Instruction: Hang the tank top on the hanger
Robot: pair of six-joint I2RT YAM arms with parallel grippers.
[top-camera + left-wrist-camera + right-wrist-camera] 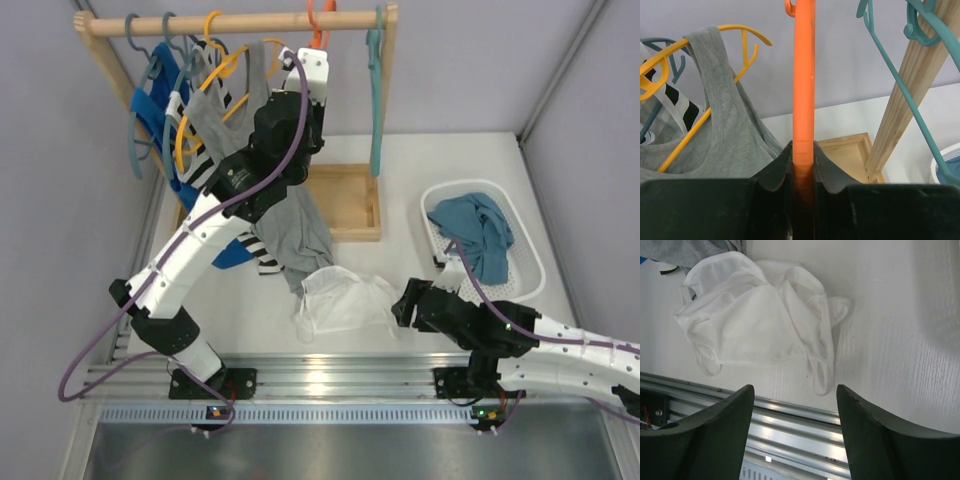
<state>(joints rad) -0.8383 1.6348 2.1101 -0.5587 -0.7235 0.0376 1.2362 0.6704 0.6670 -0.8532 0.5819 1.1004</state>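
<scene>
The white tank top (340,298) lies crumpled on the table near its front edge; in the right wrist view the tank top (760,325) has one strap loop trailing toward the rail. My right gripper (405,303) stands open just right of it, and its fingers (715,430) hold nothing. Up at the rack, the orange hanger (318,25) hangs by its hook from the wooden bar. My left gripper (312,65) is shut on it. In the left wrist view the orange hanger (803,75) runs straight up out of the left gripper (803,150), pinched between both jaws.
The wooden rack bar (240,22) carries a grey tank top (230,95) on a yellow-orange hanger and teal hangers (376,100). A wooden tray (350,200) sits under the rack. A white basket (530,262) holds a teal-blue garment (480,230). An aluminium rail (330,380) runs along the near edge.
</scene>
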